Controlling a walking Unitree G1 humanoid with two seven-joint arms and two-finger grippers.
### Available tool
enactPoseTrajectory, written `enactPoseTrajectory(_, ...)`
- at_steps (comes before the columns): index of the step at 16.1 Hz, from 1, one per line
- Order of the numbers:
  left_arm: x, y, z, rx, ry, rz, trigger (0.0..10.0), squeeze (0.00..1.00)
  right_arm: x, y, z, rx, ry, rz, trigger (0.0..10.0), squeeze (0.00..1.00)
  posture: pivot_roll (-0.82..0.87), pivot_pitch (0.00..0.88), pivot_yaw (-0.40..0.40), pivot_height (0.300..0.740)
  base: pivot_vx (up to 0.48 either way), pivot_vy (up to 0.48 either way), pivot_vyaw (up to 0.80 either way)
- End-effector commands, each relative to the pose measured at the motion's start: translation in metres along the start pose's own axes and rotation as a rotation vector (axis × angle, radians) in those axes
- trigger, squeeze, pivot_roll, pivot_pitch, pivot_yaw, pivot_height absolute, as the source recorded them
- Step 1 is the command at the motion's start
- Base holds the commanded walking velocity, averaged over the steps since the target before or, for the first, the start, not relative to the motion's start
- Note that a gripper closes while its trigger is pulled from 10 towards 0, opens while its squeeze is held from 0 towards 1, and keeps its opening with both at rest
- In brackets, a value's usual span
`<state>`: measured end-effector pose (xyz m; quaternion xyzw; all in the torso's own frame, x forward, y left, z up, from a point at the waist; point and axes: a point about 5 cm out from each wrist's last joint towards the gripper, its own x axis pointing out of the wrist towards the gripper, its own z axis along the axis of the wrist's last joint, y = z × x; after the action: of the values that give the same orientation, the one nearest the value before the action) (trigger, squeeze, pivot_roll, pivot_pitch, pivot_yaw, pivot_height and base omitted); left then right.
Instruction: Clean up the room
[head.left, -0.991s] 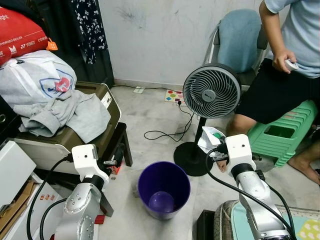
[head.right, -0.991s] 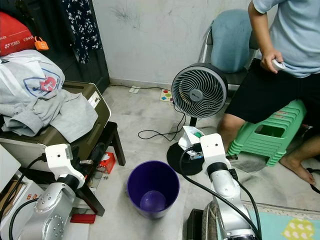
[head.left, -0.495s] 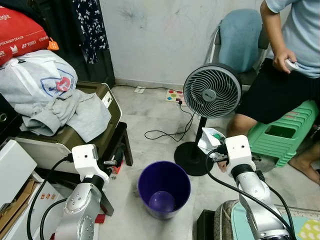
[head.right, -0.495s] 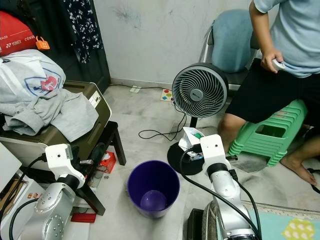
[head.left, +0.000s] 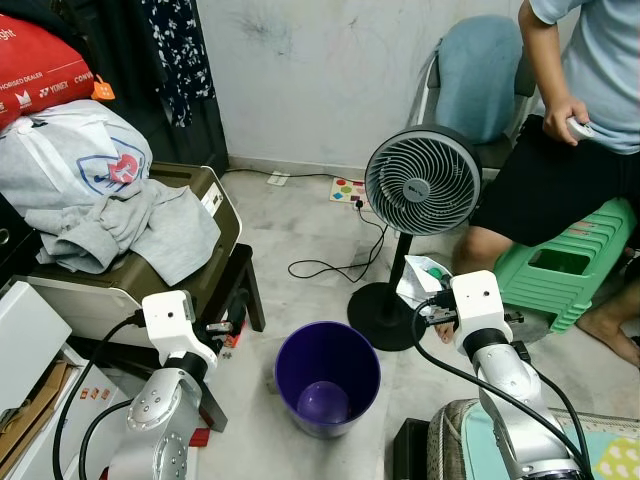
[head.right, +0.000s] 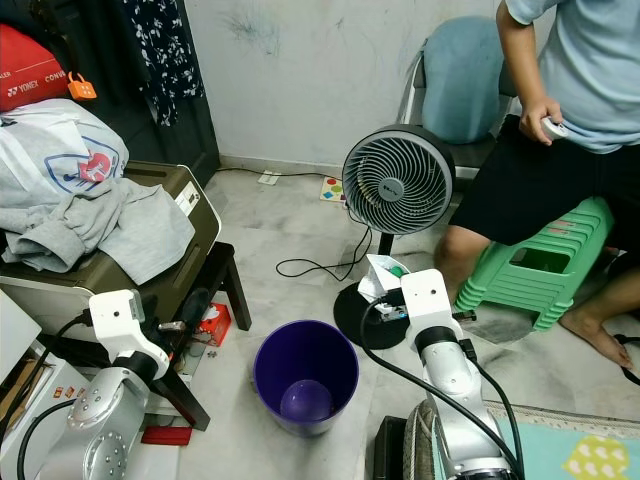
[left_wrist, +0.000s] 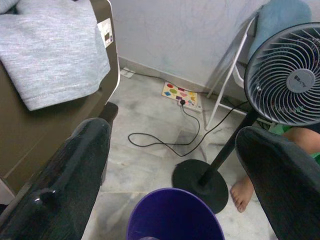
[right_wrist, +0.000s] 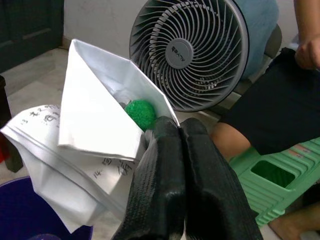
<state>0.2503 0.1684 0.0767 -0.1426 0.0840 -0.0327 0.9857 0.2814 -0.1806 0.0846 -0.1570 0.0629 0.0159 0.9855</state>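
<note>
**Right end effector clamping paper trash beside the purple bin**

Starting on the robot's left: the grey clothes (head.left: 120, 225) are lying piled on the brown case (head.left: 205, 215), off to the outer side of the left end effector (left_wrist: 175, 165). That end effector is holding with its fingers (left_wrist: 65, 180) spread wide and nothing between them, looking down past the rim of the purple bin (head.left: 328, 375), which is standing on the floor (head.left: 300, 230) just ahead of it and between the two arms. A black cable (head.left: 335, 262) is trailing across the floor beyond the bin.

Moving across, the right end effector (right_wrist: 179, 165) is pinching shut on the white paper (right_wrist: 95, 140), a crumpled wad with writing on it and a green ball (right_wrist: 140, 112) sitting in its fold. The wad is hanging just to the right of the bin's rim, not over it. Directly behind it the standing fan (head.left: 423, 183) is facing the robot. Further right, a person (head.left: 570, 130) is sitting on a green stool (head.left: 565, 265).
</note>
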Motion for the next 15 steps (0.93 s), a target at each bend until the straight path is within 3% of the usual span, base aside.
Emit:
enactPoseTrajectory(1,0.0015,-0.0006,0.0036,0.004,-0.006,-0.005,10.0,0.0,0.0003,-0.0028,-0.0002,0.002,-0.001,-0.015,10.0,0.0,-0.05,0.0,0.036,0.74,0.0,0.0,0.0)
enactPoseTrajectory(6,0.0007,-0.0008,0.0043,0.004,-0.007,-0.005,10.0,0.0,0.002,-0.0018,0.0,0.007,0.0,-0.013,10.0,0.0,-0.05,0.0,0.033,0.74,0.0,0.0,-0.32)
enactPoseTrajectory(15,0.0008,-0.0018,0.0024,0.001,-0.003,0.001,10.0,0.0,0.0008,-0.0005,-0.0002,0.0,-0.001,0.003,10.0,0.0,-0.05,0.0,0.028,0.74,-0.058,0.0,0.0)
